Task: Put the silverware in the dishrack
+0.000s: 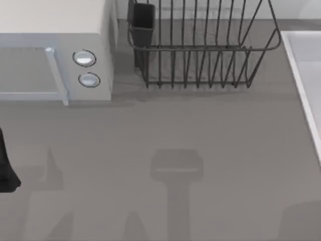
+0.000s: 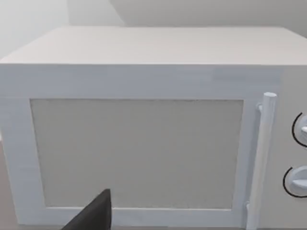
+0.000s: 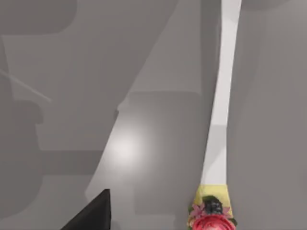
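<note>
The dishrack (image 1: pixel 200 47), a dark wire basket with a dark cup (image 1: pixel 143 25) at its left corner, stands at the back middle of the grey table. A piece of silverware (image 3: pixel 218 143) lies on the grey surface in the right wrist view; it has a long white blade, a yellow collar and a red flowered handle. One dark fingertip (image 3: pixel 96 214) of my right gripper shows beside it, apart from it. A dark part of my left arm (image 1: pixel 6 168) sits at the table's left edge. Its fingertip (image 2: pixel 96 215) faces the microwave door.
A pale boxy microwave (image 1: pixel 55 50) with two round knobs (image 1: pixel 85 68) stands at the back left, close beside the dishrack. A white raised edge (image 1: pixel 303 75) runs along the table's right side. Arm shadows fall across the front of the table.
</note>
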Available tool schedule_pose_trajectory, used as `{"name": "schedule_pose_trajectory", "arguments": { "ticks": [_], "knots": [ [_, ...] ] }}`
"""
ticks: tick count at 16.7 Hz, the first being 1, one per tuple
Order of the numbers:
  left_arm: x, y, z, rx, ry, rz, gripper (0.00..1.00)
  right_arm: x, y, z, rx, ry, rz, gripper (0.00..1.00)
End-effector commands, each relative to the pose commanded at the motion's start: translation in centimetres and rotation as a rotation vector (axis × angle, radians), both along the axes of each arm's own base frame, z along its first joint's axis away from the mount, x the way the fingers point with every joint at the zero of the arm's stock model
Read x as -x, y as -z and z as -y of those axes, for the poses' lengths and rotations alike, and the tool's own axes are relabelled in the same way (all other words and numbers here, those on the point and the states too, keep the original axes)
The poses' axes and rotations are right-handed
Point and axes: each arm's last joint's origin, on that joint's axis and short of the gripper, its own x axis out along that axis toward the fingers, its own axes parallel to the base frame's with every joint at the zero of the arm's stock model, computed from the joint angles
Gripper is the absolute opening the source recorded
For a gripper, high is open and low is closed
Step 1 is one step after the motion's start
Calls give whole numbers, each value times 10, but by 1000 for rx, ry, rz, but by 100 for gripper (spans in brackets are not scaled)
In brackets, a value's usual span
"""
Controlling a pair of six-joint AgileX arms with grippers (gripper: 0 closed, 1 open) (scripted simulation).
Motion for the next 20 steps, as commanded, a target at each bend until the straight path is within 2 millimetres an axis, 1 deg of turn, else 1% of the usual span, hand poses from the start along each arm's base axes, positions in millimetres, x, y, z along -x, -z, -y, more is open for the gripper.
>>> {"name": "schedule_pose_trajectory", "arguments": {
  "ticks": [2,5,8,10,14,20],
  "knots": [
    [0,0,0,0,0,0,100,-3,16,1,0,1,0,100],
    [0,0,0,0,0,0,100,-7,50,3,4,1,9,100],
    [0,0,0,0,0,0,100,-5,79,1,4,1,8,100],
    [0,0,0,0,0,0,100,-3,89,0,2,1,4,100],
    [0,0,0,0,0,0,100,-3,91,0,1,1,3,100],
    [0,0,0,0,0,0,100,-3,91,0,1,1,3,55]
  ]
}}
